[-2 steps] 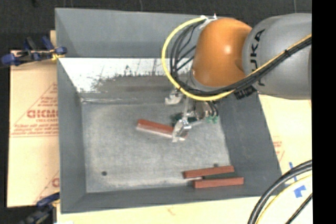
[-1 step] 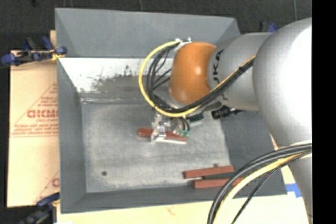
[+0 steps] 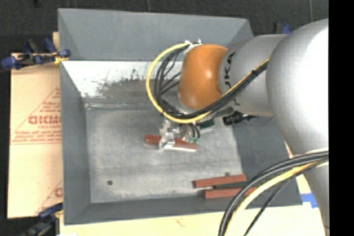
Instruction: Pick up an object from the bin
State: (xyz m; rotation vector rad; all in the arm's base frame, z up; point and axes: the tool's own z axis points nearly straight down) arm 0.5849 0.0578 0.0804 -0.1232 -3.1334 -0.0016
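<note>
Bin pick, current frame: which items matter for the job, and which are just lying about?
In play:
- end effector, low over the middle of the bin floor
- small reddish-brown piece right beneath it

Lying about:
- upper reddish-brown bar, by the near right wall
- lower reddish-brown bar, just beside it
- small dark speck, near left

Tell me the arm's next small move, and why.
Probably ease straight down a touch: the gripper sits over the small reddish-brown block in the middle of the bin floor, and no hold on it can be seen.
</note>
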